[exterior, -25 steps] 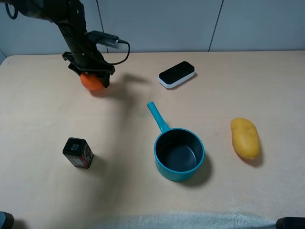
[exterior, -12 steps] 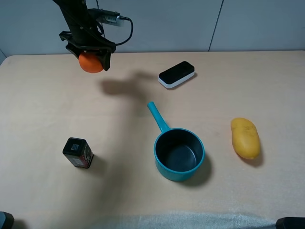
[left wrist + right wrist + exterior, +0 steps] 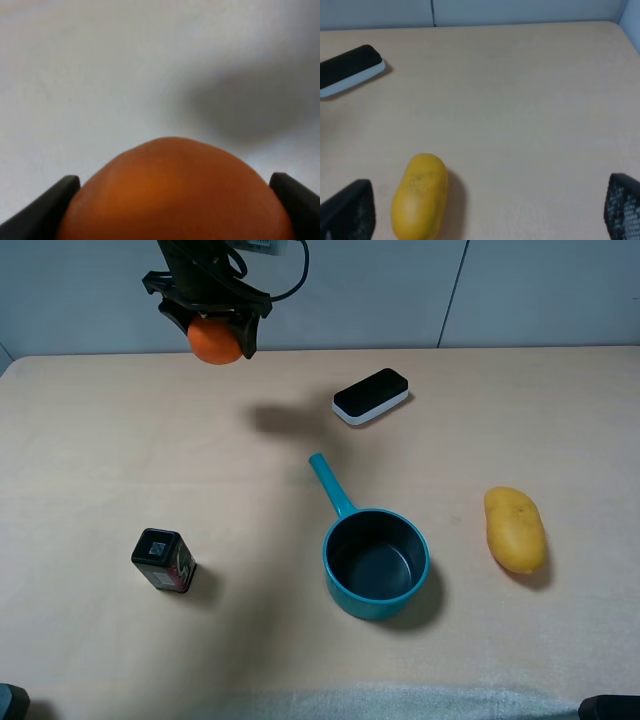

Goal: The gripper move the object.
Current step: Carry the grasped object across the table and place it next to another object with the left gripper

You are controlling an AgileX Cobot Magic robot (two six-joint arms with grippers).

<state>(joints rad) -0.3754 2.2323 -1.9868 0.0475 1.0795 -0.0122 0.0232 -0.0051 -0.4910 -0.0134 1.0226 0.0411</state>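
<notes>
- Your left gripper (image 3: pixel 212 332) hangs high over the far left part of the table (image 3: pixel 90 470), its dark fingers (image 3: pixel 247 338) clenched on the orange mandarin (image 3: pixel 216 344), a black cable looping behind it.
- The mandarin is clear of the tabletop; its shadow (image 3: pixel 285 420) falls on bare wood just left of the black-and-white block (image 3: pixel 371 395).
- In your left wrist view, the mandarin (image 3: pixel 175 195) fills the lower frame. A finger (image 3: pixel 42 212) presses at each flank, with the blurred table and the shadow far beneath.
- Your right gripper (image 3: pixel 485 210) stands released, jaws wide apart with nothing between them, above the table's right side.
- Ahead of that open claw lies the yellow potato-like fruit (image 3: pixel 419 202), resting lengthwise on the wood. The block (image 3: pixel 350 70) sits well apart from it, toward the wall.
- The high camera puts the same fruit (image 3: pixel 515 530) to the right of a teal saucepan (image 3: pixel 375 565). The pan's handle points back and to the left, past the block.
- A small dark box (image 3: pixel 163 560) sits alone at the near left, well away from the saucepan.
</notes>
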